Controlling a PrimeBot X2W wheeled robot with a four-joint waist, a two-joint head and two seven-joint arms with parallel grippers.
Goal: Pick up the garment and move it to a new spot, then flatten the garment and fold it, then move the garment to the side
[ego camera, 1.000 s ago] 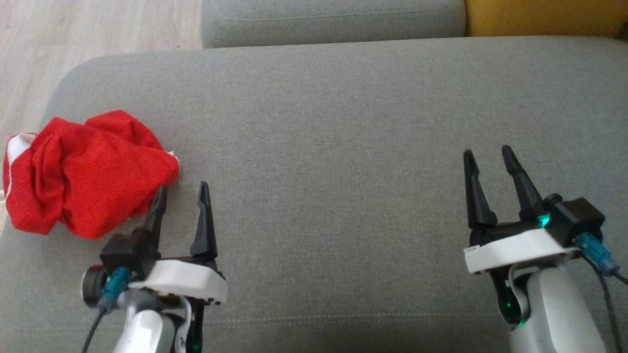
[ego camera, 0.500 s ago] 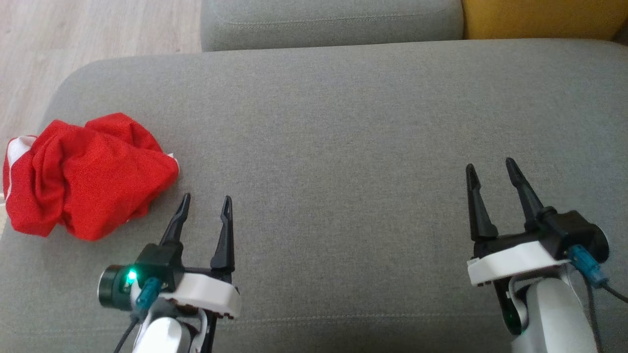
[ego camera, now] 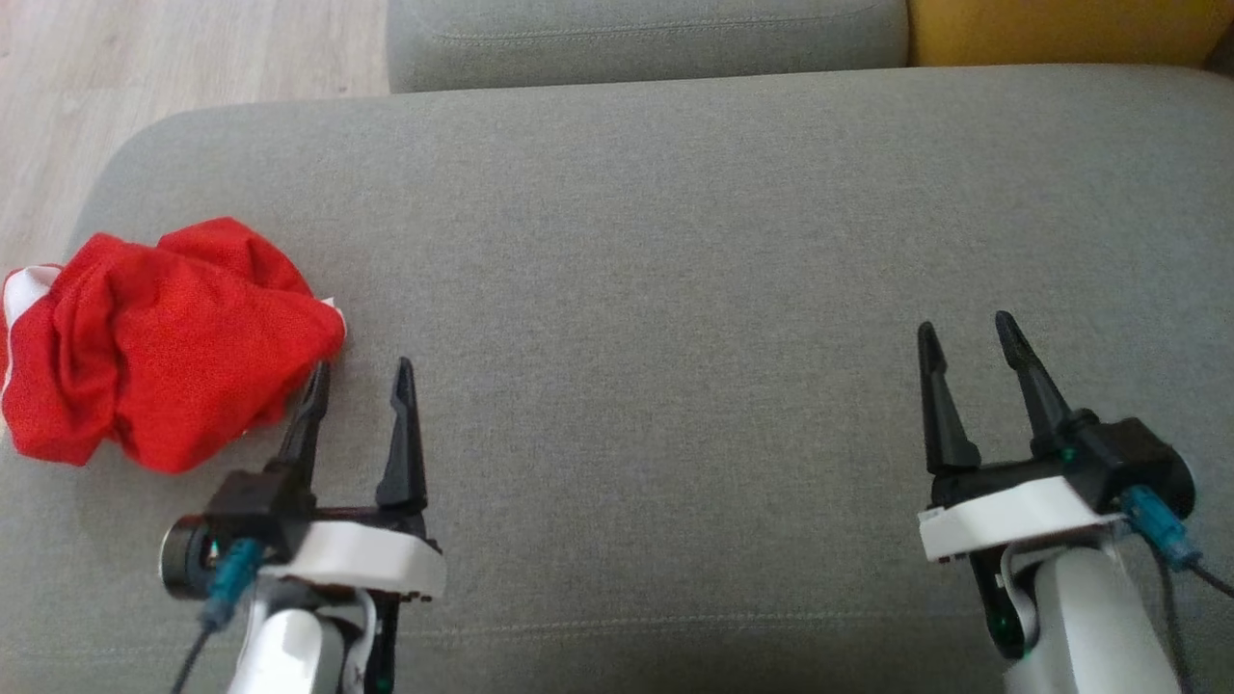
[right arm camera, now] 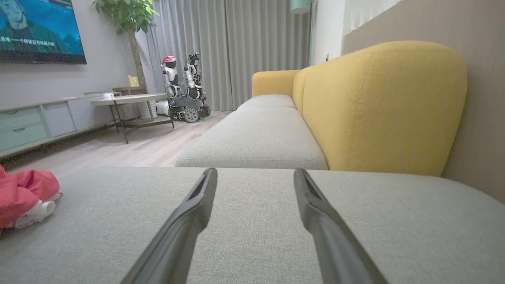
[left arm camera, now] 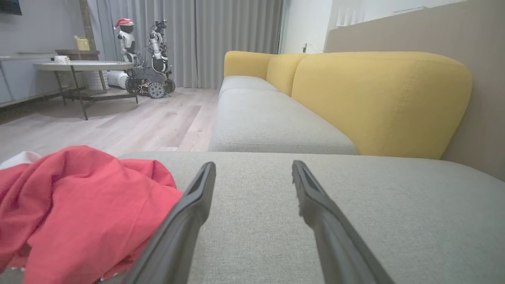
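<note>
A crumpled red garment (ego camera: pixel 159 342) with white trim lies bunched at the left end of the grey sofa cushion (ego camera: pixel 675 241). My left gripper (ego camera: pixel 361 371) is open just right of the heap, its left finger against the cloth's near-right edge and nothing between the fingers. The left wrist view shows the garment (left arm camera: pixel 71 205) at lower left, beside the left finger (left arm camera: pixel 185 217). Far to the right, my right gripper (ego camera: pixel 967 331) stands open over bare cushion. In the right wrist view the garment (right arm camera: pixel 23 195) is small at the far left.
The cushion's rounded left edge drops to a pale wood floor (ego camera: pixel 145 58). Another grey seat cushion (ego camera: pixel 646 39) and yellow backrests (left arm camera: pixel 378 98) lie beyond. A round table (left arm camera: pixel 83 67) and a small wheeled robot (left arm camera: pixel 148 59) stand across the room.
My left gripper swung right and back from the garment, then returned left so its left finger meets the cloth edge again. The right gripper drew back slightly. The garment stays put.
</note>
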